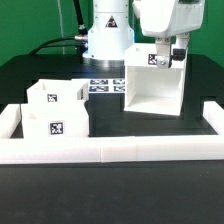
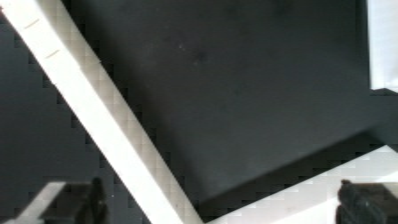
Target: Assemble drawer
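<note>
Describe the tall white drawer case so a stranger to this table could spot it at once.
Find the long low white border wall along the front of the black table. Behind it, toward the exterior view's right, the case stands behind the gripper. Unlike the two trays at the left, it stands clearly taller and alone.

case (image 1: 152, 90): white all over, with one black-and-white square tag at 12 o'clock on its facing side.
rear tray (image 1: 45, 96): white, with a black-and-white square tag.
front tray (image 1: 40, 128): white, with the same kind of tag at its face's centre.
border wall (image 1: 110, 150): plain white, no pattern.
table (image 1: 110, 195): matt black.
marker board (image 1: 103, 85): white, printed with black square tags.
gripper (image 1: 166, 50): white body, dark fingers (image 2: 68, 203).
</note>
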`<state>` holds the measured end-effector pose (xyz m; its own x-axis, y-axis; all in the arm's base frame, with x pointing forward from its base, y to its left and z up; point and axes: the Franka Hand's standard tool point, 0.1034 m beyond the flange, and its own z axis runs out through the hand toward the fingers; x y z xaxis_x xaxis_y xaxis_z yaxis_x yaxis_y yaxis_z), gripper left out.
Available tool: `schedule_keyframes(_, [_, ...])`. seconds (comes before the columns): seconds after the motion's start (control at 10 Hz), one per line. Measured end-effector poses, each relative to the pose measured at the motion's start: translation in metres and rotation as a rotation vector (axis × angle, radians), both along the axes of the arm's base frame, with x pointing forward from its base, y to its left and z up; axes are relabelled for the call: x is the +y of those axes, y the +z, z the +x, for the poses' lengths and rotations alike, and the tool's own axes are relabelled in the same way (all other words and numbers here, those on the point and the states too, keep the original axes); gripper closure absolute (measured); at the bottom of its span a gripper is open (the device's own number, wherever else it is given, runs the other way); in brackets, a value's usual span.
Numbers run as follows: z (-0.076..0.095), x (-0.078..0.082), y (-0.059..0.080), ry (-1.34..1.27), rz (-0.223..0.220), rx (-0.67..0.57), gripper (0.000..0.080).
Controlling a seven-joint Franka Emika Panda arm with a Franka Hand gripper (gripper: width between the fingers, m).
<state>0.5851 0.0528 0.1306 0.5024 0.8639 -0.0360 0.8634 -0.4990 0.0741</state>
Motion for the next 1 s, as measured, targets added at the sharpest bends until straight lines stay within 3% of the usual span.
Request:
schedule_keyframes(0.2, [-0.020, -0.002, 0.006, -0.135, 0.009, 0.001, 0.0150])
schedule_keyframes(0.8, [-0.023, 0.002, 0.008, -0.597, 0.054, -0.004, 0.0150])
schedule_keyframes(1.0, [-0.042, 0.007, 0.007, -0.875, 0.070, 0.005, 0.0150])
